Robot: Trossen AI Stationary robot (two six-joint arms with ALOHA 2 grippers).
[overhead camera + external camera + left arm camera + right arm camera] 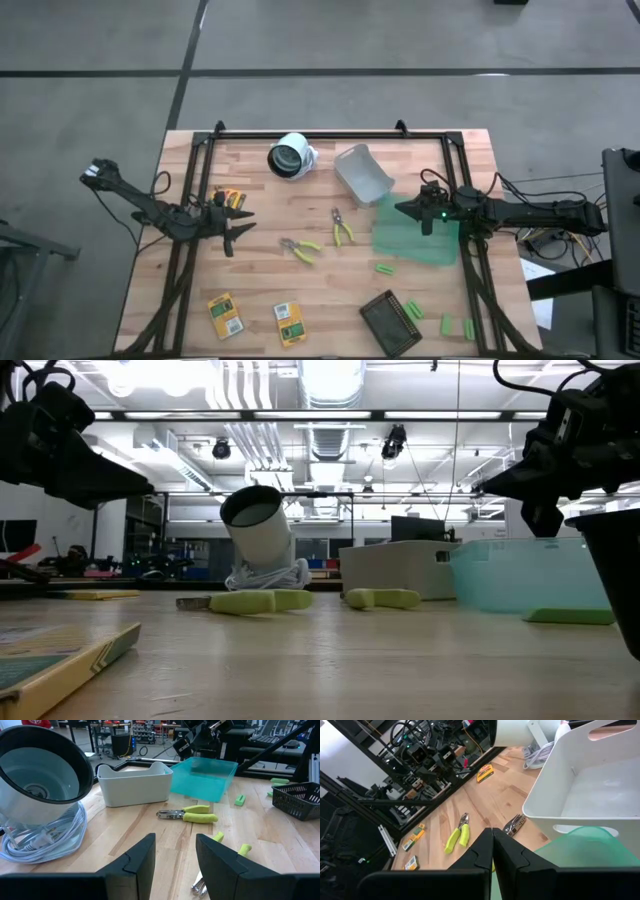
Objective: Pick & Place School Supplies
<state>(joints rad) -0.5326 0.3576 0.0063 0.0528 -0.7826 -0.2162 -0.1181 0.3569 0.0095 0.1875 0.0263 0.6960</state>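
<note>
Two yellow-handled tools [342, 229] [300, 250] lie flat mid-table. Yellow packs lie flat at the left [228, 197] and near the front edge [225, 314] [289, 323]. Several green blocks [385, 268] [413, 309] [447, 325] lie at the right. My left gripper [243, 228] [175, 855] hovers open at the table's left, pointing toward the tools, with nothing between its fingers. My right gripper [400, 209] [492, 845] hangs shut above the green bin's left rim and holds nothing.
A white lamp [290, 157] with a coiled cord lies at the back. A grey bin [362, 172] and a translucent green bin [415, 230] stand right of centre. A dark tray [390, 322] sits at the front right. Black frame rails [300, 135] border the table.
</note>
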